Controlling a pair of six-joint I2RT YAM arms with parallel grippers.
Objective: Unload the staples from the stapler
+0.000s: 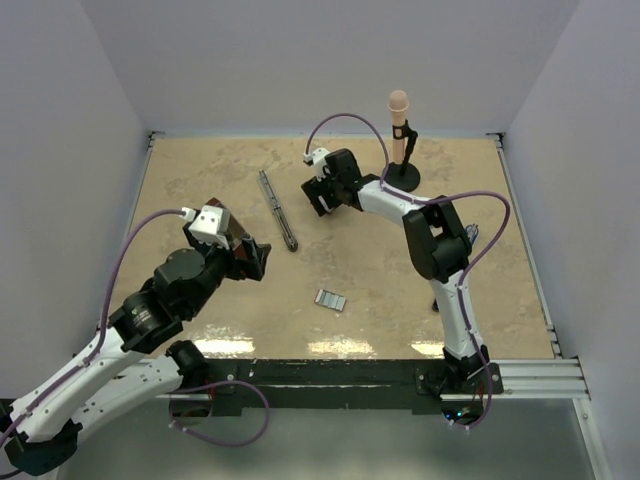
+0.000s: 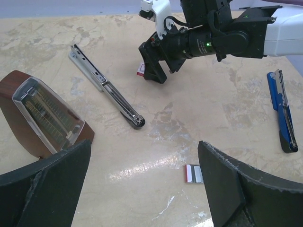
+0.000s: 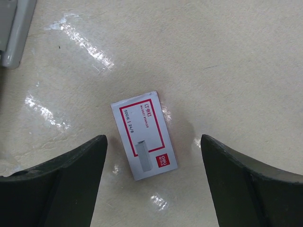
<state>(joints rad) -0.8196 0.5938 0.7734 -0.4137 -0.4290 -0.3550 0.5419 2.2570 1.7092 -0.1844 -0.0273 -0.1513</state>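
Observation:
The stapler (image 1: 278, 210) is a thin dark bar lying opened out flat on the table at back centre-left; in the left wrist view (image 2: 106, 87) it runs diagonally. The staples (image 1: 331, 300), a small silvery ribbed block, lie on the table near the front centre, partly behind the right finger in the left wrist view (image 2: 193, 173). My left gripper (image 1: 252, 258) is open and empty, left of the staples (image 2: 144, 189). My right gripper (image 1: 325, 195) is open and hovers over a red-and-white card (image 3: 143, 135), right of the stapler's far end (image 3: 14, 28).
A brown metronome (image 2: 42, 116) stands close to my left gripper. A narrow blue object (image 2: 281, 111) lies at the right, by the right arm (image 1: 470, 236). A pink-tipped stand on a black base (image 1: 402, 150) is at the back.

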